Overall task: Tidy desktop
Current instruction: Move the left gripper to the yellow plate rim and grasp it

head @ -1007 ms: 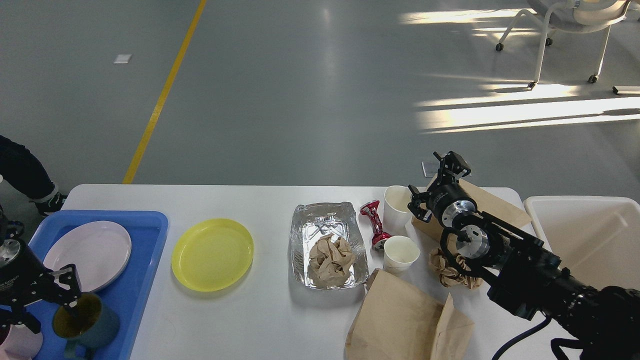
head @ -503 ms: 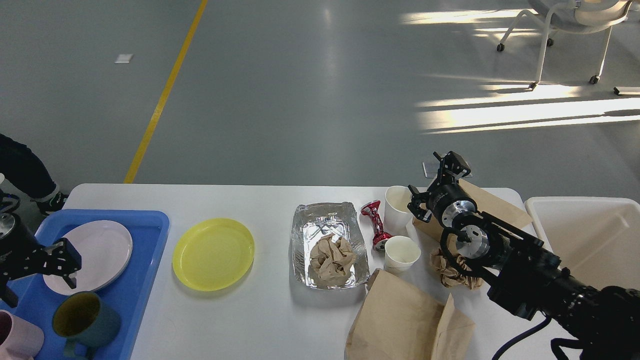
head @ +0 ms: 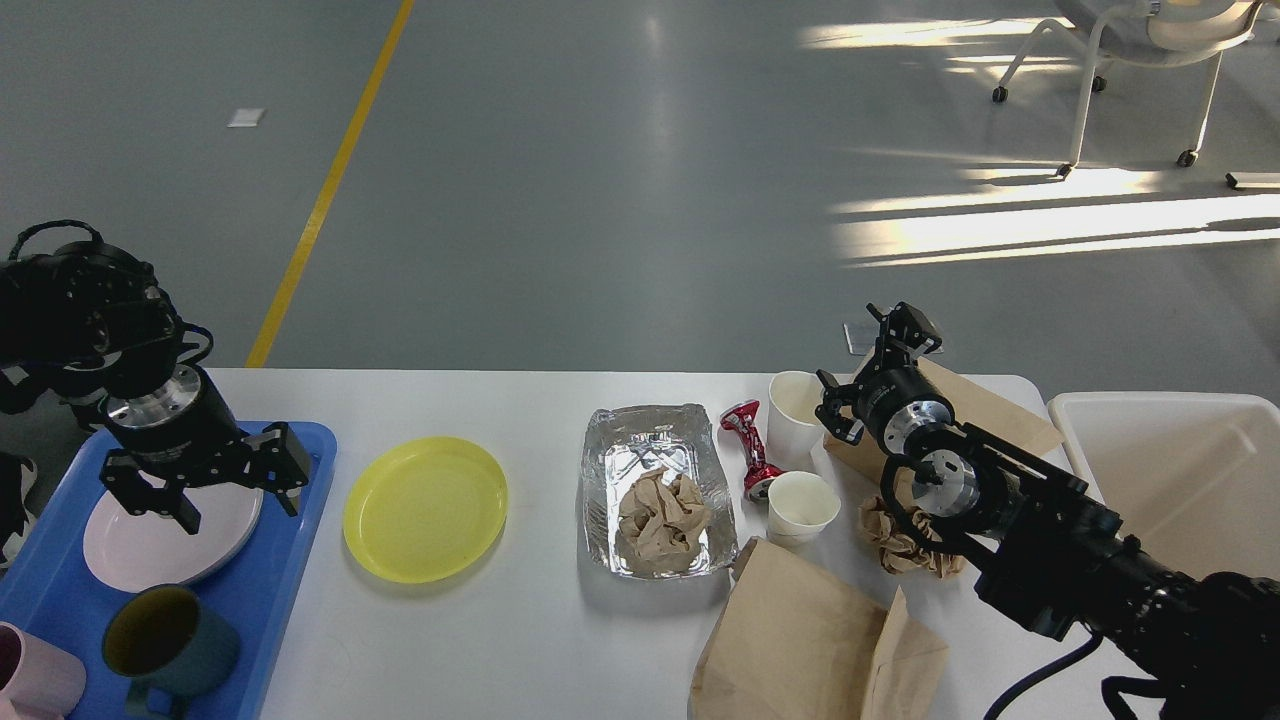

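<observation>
Smooth white desktop (head: 520,640), round yellow plate (head: 425,508), crinkled foil tray (head: 655,490)

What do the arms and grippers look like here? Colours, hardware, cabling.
Both arms are black with chunky jointed housings. The left gripper has two black angular fingers under a bare silver metal wrist ring, with a black cable loop on the arm. The right gripper is small and black, behind two silver round joint caps; a black cable trails from the arm. No sleeves; no markings legible.
</observation>
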You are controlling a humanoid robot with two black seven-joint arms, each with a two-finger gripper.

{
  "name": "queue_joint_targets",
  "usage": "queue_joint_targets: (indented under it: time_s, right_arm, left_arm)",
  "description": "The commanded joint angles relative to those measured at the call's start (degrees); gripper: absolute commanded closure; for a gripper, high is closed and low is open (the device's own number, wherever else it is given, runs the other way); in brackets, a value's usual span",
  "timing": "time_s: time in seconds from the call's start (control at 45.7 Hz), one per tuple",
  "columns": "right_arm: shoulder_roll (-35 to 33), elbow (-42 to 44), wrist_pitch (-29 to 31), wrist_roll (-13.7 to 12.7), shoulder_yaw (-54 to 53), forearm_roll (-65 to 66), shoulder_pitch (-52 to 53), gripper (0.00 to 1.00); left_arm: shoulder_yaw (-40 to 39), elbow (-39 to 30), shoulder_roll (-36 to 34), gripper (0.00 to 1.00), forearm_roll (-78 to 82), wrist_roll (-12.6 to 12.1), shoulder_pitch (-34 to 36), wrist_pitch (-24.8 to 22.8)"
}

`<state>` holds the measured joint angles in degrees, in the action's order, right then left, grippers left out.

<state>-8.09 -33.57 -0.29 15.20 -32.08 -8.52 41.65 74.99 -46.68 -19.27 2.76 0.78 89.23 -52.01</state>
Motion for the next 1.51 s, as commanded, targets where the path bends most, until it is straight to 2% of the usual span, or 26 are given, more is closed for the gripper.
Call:
queue_joint_targets:
  time_s: [0.0, 0.131, 0.241, 0.394, 0.679, 1.029, 1.138, 1.379, 1.489]
  right_arm:
    - [0.0, 0.0, 0.0, 0.0, 0.0, 0.0, 0.0, 0.00]
    - [0.0, 0.0, -0.1, 0.0, 0.0, 0.0, 0.0, 0.00]
    - [0.0, 0.0, 0.0, 0.0, 0.0, 0.0, 0.0, 0.00]
    - [0.0, 0.0, 0.0, 0.0, 0.0, 0.0, 0.0, 0.00]
    - [0.0, 0.0, 0.0, 0.0, 0.0, 0.0, 0.0, 0.00]
    - [0.0, 0.0, -0.1, 0.0, 0.0, 0.0, 0.0, 0.00]
    - [0.0, 0.0, -0.1, 0.0, 0.0, 0.0, 0.0, 0.00]
    - [0.0, 0.0, 0.0, 0.0, 0.0, 0.0, 0.0, 0.00]
    - [0.0, 0.0, -0.1, 0.0, 0.0, 0.0, 0.0, 0.00]
  left_arm:
    - [-0.7, 2.5, 4.1, 0.08, -0.1, -0.3, -3.5, 5.5]
    - [-1.0, 2.9, 5.4, 0.08, -0.2, -0.5, -5.2, 13.4]
    - [-3.2, 3.2, 5.4, 0.08, -0.9, -0.6, -6.7, 16.3]
    - [-6.5, 3.3, 5.4, 0.08, -1.5, -0.8, -8.7, 16.7]
    - [-8.4, 3.3, 5.3, 0.11, -5.5, -3.3, -12.7, 17.7]
    - [-8.5, 3.4, 4.4, 0.11, -6.0, -3.6, -15.2, 21.1]
    - [-8.6, 4.3, 4.9, 0.14, -6.0, -3.9, -16.3, 22.0]
    - [-12.1, 4.4, 5.0, 0.27, -6.0, -8.5, -16.7, 23.0]
    - [-12.2, 4.4, 5.2, 0.28, -6.0, -8.9, -17.3, 24.8]
